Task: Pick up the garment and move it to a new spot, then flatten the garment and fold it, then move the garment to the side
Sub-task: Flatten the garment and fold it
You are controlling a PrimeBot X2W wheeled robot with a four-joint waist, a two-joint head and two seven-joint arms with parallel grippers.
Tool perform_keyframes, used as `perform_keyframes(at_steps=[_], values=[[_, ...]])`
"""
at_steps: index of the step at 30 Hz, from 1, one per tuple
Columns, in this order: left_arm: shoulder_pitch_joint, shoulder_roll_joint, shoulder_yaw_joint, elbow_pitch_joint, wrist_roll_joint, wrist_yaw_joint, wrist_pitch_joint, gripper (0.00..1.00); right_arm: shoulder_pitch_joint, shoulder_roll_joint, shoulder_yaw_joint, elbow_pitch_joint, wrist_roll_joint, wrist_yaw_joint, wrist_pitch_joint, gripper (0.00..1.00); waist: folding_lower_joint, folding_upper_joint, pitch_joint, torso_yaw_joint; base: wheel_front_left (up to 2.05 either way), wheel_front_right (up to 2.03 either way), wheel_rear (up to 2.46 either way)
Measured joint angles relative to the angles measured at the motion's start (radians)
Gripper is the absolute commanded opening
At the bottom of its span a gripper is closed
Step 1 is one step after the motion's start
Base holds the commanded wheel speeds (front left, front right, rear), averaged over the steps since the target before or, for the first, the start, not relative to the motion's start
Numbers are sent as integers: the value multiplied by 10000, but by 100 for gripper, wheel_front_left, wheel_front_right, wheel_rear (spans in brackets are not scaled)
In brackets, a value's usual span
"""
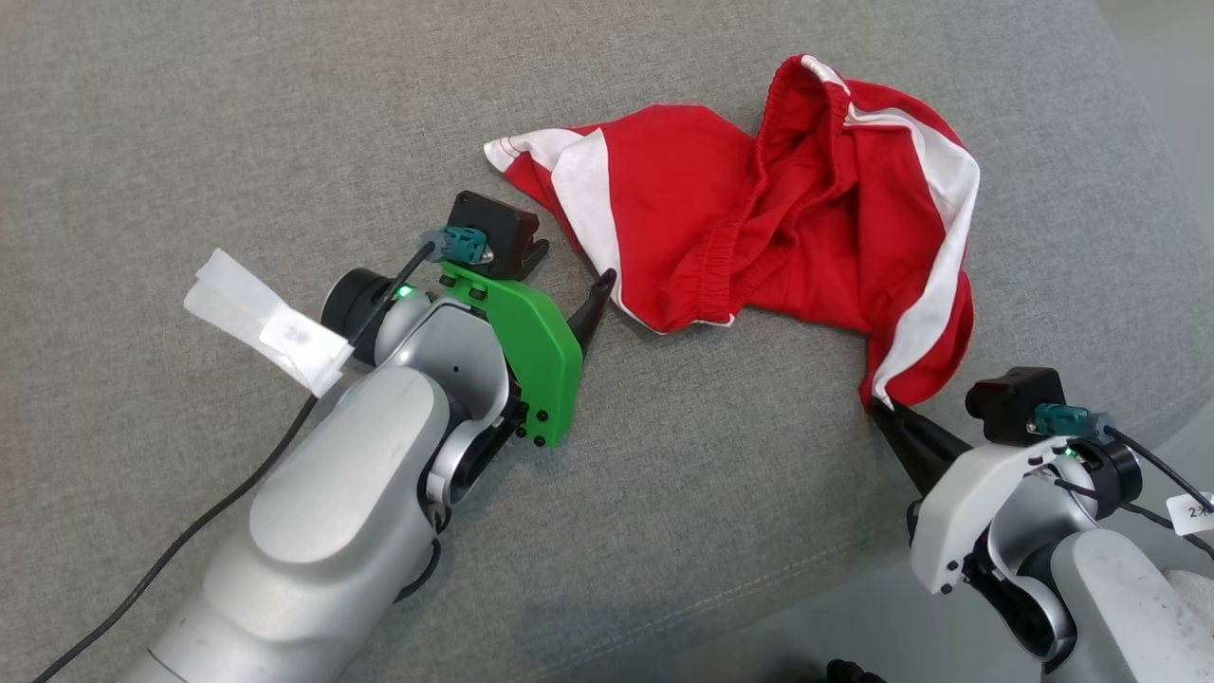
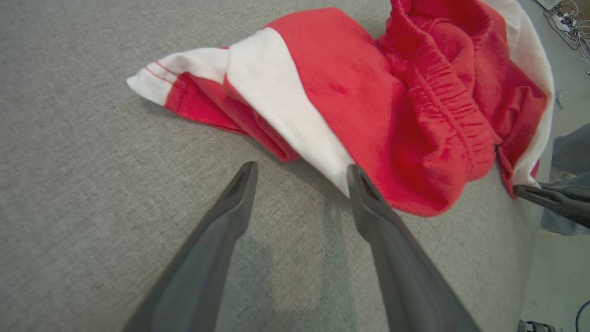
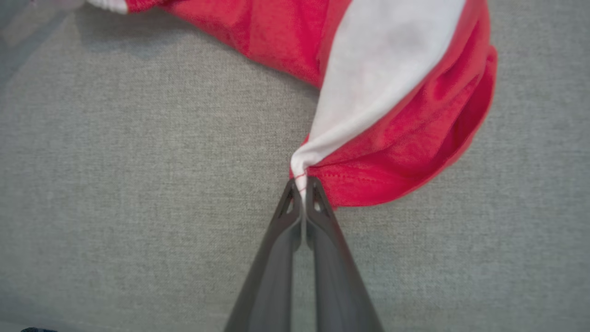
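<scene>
One corner of the crumpled red shorts (image 1: 721,199) is pinched in the right gripper (image 3: 299,184), the left gripper (image 2: 300,168) spread wide beside them; flattening and folding remain.

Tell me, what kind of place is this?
Probably a robot practice room, not a home: a grey fabric surface used as a work table, red shorts laid out, and loose cables on the floor beyond.
</scene>
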Motion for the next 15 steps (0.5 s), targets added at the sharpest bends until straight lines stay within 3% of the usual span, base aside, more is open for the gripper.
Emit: perform_keyframes(at_steps=[15], values=[[-14,-385,698,731,-746,104,-336,100,-173,261,224,341,-86,0,-372,0,0,0,134,-145,0,0,0]])
